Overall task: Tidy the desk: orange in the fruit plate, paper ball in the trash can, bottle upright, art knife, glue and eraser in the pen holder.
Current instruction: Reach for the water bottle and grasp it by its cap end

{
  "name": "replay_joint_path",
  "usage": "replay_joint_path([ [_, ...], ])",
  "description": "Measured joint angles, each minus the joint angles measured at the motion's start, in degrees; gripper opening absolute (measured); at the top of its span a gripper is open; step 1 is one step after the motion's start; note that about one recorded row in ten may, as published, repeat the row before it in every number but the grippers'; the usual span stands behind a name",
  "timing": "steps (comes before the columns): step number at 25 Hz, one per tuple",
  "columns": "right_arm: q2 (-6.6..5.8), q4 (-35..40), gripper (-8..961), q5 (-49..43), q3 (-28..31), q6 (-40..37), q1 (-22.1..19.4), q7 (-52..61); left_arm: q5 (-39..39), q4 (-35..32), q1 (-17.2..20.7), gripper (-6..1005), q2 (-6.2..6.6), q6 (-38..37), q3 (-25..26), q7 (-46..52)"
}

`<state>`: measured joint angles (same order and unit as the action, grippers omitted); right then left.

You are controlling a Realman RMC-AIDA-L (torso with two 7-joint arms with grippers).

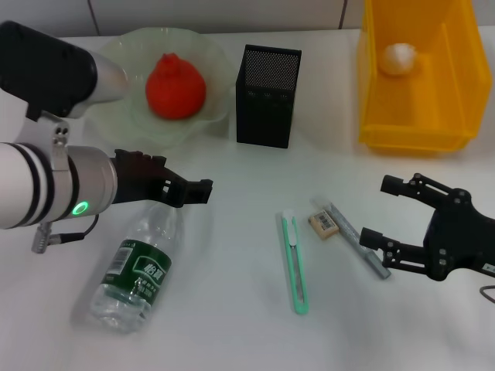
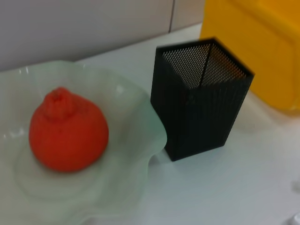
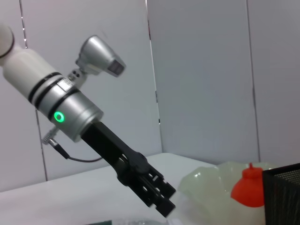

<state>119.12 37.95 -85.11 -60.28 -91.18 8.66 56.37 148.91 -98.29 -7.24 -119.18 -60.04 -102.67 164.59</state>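
The orange (image 1: 175, 85) (image 2: 68, 131) sits in the pale green fruit plate (image 1: 116, 54) (image 2: 140, 154). Inside the yellow trash can (image 1: 418, 131) lies the paper ball (image 1: 401, 58). A clear bottle (image 1: 135, 270) with a green label lies on its side at the front left, and my left gripper (image 1: 193, 189) (image 3: 159, 197) hovers just above its neck end. The black mesh pen holder (image 1: 267, 94) (image 2: 201, 103) stands empty. A green art knife (image 1: 294, 263), an eraser (image 1: 322, 224) and a grey glue stick (image 1: 357, 239) lie on the table. My right gripper (image 1: 379, 210) is open beside the glue, holding nothing.
The white table runs back to a grey wall behind the plate, pen holder and bin. The pen holder stands between plate and bin, close to the plate's rim. The left arm's thick forearm (image 1: 46, 185) spans the middle left.
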Motion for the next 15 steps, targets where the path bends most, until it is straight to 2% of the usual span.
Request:
replay_joint_path([
  [8,0.02,-2.1,846,-2.3,0.0,1.3,1.6,0.1,1.0,10.2,-4.2,816,0.00,3.3,0.3,0.2],
  [15,0.07,-2.3,846,-2.3,0.0,1.9,1.7,0.5,1.2,15.0,-6.7,717,0.00,3.5,0.3,0.3],
])
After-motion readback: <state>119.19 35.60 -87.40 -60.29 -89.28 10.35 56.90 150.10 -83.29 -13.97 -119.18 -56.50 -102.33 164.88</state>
